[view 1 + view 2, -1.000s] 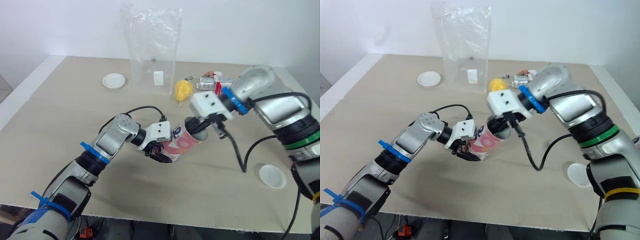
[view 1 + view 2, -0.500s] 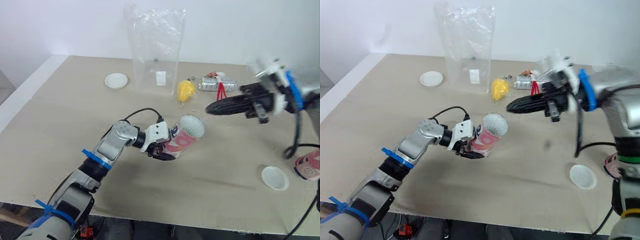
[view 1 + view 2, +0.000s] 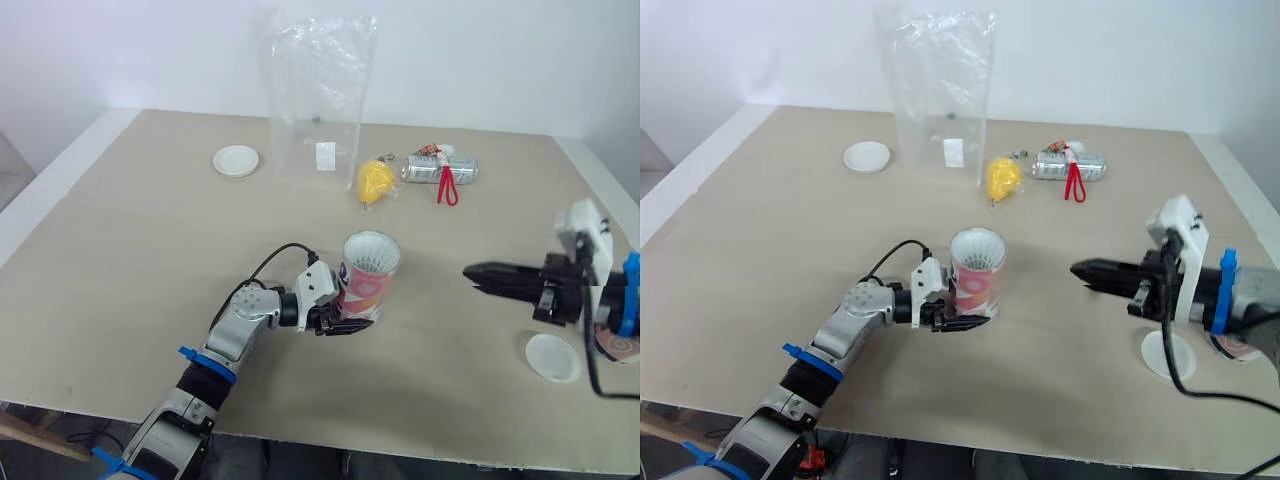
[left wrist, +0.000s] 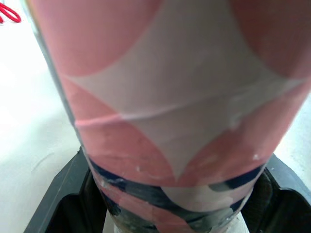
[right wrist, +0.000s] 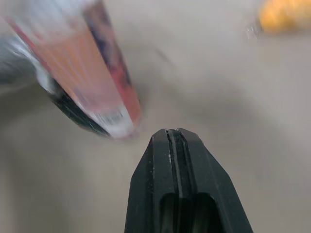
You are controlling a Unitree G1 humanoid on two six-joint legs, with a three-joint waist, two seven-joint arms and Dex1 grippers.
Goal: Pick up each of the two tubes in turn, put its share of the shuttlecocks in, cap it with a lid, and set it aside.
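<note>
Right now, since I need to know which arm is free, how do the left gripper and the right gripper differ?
The left gripper is shut on the pink tube near its base, holding it upright; the right gripper is shut on nothing. The left gripper touches the tube; the right gripper points at it from apart. Both are black and shut.

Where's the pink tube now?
In the eye views the pink tube is in the middle of the table, held upright by the left claw at its base. The right claw points at it from the right, apart.
</note>
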